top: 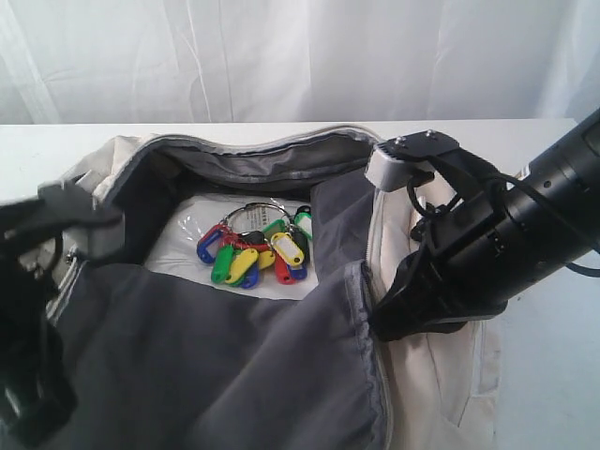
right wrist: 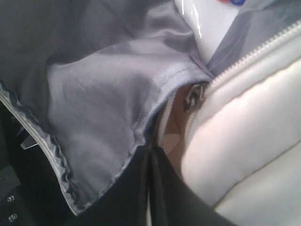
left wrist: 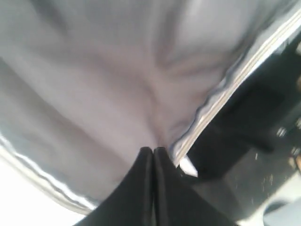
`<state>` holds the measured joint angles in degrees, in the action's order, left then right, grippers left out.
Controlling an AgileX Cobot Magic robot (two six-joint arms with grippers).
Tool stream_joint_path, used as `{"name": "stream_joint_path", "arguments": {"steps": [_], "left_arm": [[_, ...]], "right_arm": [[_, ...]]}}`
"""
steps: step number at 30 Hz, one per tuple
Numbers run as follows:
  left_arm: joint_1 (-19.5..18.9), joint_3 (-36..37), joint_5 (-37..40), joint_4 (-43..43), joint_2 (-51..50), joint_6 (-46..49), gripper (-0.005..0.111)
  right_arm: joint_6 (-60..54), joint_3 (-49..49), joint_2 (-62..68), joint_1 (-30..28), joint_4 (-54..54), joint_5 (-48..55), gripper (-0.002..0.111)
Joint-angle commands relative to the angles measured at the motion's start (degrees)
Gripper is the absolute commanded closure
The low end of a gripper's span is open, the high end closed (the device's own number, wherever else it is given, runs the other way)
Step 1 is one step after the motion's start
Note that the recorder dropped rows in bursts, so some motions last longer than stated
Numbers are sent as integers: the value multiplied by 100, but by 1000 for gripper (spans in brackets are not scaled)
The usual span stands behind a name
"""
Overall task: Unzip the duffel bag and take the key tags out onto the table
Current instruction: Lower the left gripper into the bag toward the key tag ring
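Exterior view gives you one duffel bag (top: pixel 441 394), lying open across the white surface (top: pixel 553 375) and filling most of the lower frame, with its dark grey lining (top: pixel 206 366) spread toward the bottom edge.

At the far left, your left arm (top: pixel 28 309) is a dark blur at the bag's rim. In the left wrist view, the left tool (left wrist: pixel 153 153) is nearly closed, its two fingers (left wrist: pixel 138 188) almost together with a slight gap and a fold of the lining pinched at their tips.

In the centre of the exterior frame, one bunch of key tags (top: pixel 253 251) lies inside the bag on one white sheet (top: pixel 178 246). You can see blue, green, yellow, red and black tags on a metal ring, roughly ten in all, but they overlap too much for an exact count. None are out on the surface.

At the right, your right arm (top: pixel 506 234) reaches in toward the bag's end. In the right wrist view, the right tool (right wrist: pixel 149 153) is closed tight, next to the stitched hem of the lining flap. One zip slider (right wrist: pixel 193 98) sits near its tips, beside the cream shell.
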<state>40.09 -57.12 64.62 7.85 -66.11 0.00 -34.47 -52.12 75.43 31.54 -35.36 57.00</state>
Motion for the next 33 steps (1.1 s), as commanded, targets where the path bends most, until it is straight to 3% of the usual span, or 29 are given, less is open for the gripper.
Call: {"name": "stream_joint_path", "arguments": {"steps": [1,10,17,24,28,33], "left_arm": [[-4,-986,534,99,275,-157,107],[-4,-2295,450,-25,275,-184,107],[-4,-2593,391,-887,-156,-301,107],[-31,-2593,-466,-1515,-1432,-301,107],[-352,-2858,-973,-1249,-2325,-262,107],[-684,-3380,-1303,-536,-3283,530,107]], "right_arm": [[21,22,10,3,64,25,108],[-23,-206,-313,3,124,192,108],[46,-203,-1108,3,473,-84,108],[578,-100,-1666,3,1095,-472,108],[772,-50,-1648,3,1236,-489,108],[772,-50,-1648,3,1224,-489,108]]}}
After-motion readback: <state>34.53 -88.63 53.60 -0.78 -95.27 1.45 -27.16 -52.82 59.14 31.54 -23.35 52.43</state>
